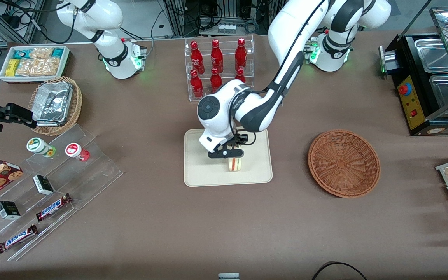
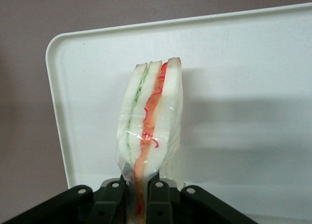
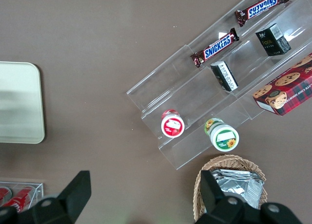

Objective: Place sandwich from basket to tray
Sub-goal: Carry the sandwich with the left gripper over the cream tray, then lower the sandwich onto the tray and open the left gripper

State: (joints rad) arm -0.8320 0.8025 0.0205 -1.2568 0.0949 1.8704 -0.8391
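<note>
Tool (image 1: 230,154) over the tray (image 1: 200,171), clamped on the sandwich (image 1: 234,163). Sandwich held in the air above the tray, near the rim closest to the front camera; long axis running straight out from the fingers (image 2: 158,197). Bare tray all around. Basket (image 1: 343,163) well apart on the table (image 1: 224,225).

red bottles (image 1: 216,64), snickers bars (image 1: 54,206)

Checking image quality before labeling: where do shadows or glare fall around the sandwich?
Left wrist view: the sandwich, pinched by the gripper, casts a soft shadow on the tray; its clear wrap glints. Front view: the arm shades the tray.
</note>
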